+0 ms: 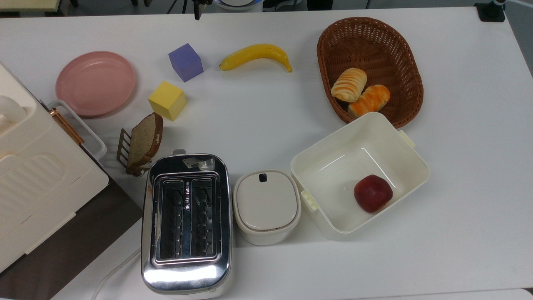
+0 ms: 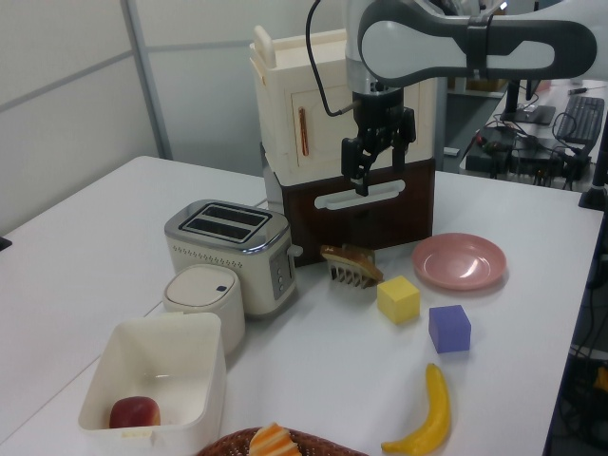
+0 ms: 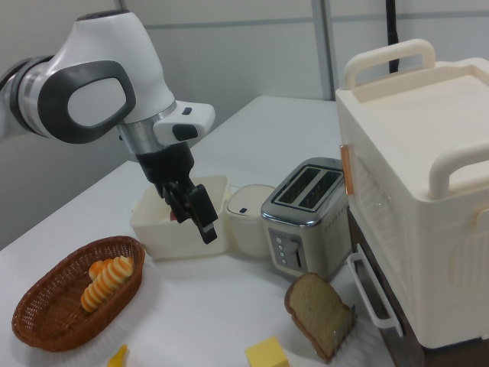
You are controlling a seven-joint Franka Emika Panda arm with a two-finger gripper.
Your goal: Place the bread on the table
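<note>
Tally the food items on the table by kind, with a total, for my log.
Bread rolls in the basket: 2, the bread and a glazed roll
Bread slice on its rack: 1
Banana: 1
Apple in the white bin: 1
Total: 5

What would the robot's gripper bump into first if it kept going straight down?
Probably just the bare white table. The gripper points down, high above it, seemingly near the purple cube and the banana, though depth is hard to judge.
</note>
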